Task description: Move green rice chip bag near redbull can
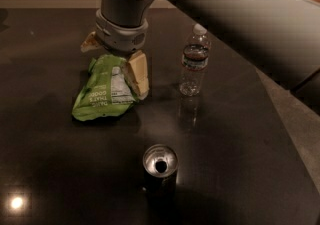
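The green rice chip bag lies flat on the dark table, left of centre, white label panel up. My gripper is low over the bag's far end, open, with one tan finger at the bag's right edge and the other behind its far left corner. The far end of the bag is in view just below the gripper. The redbull can stands upright near the front, silver top and dark hole up, well apart from the bag and to its front right.
A clear plastic water bottle with a white cap stands upright to the right of the bag. The table's right edge runs diagonally, with lighter floor beyond. My arm crosses the upper right of the view.
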